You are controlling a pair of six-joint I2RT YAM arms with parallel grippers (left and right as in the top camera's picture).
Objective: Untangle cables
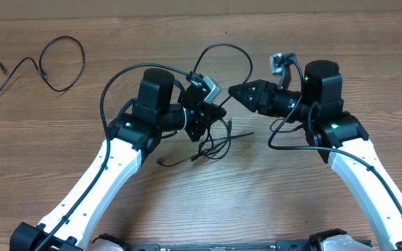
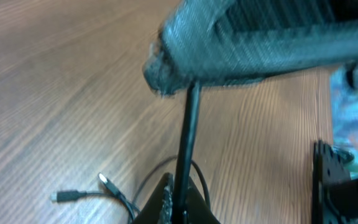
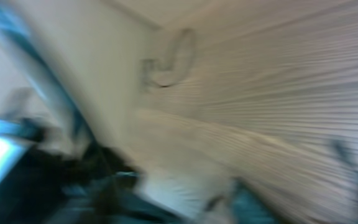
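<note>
Thin black cables (image 1: pixel 211 145) lie tangled at the middle of the brown wooden table (image 1: pixel 257 202), one tail trailing left toward the near edge. The left gripper (image 1: pixel 217 116) is clenched on one strand, which runs straight from its tips. Just beyond, the right gripper (image 1: pixel 237 91) points left; its grip cannot be told. Far left, one separate black looped cord (image 1: pixel 44 66) sprawls left-to-right.

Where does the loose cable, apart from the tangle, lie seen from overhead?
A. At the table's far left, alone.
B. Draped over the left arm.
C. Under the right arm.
A: the loose cable curls alone on the table at its far left, well away from the tangle.
</note>
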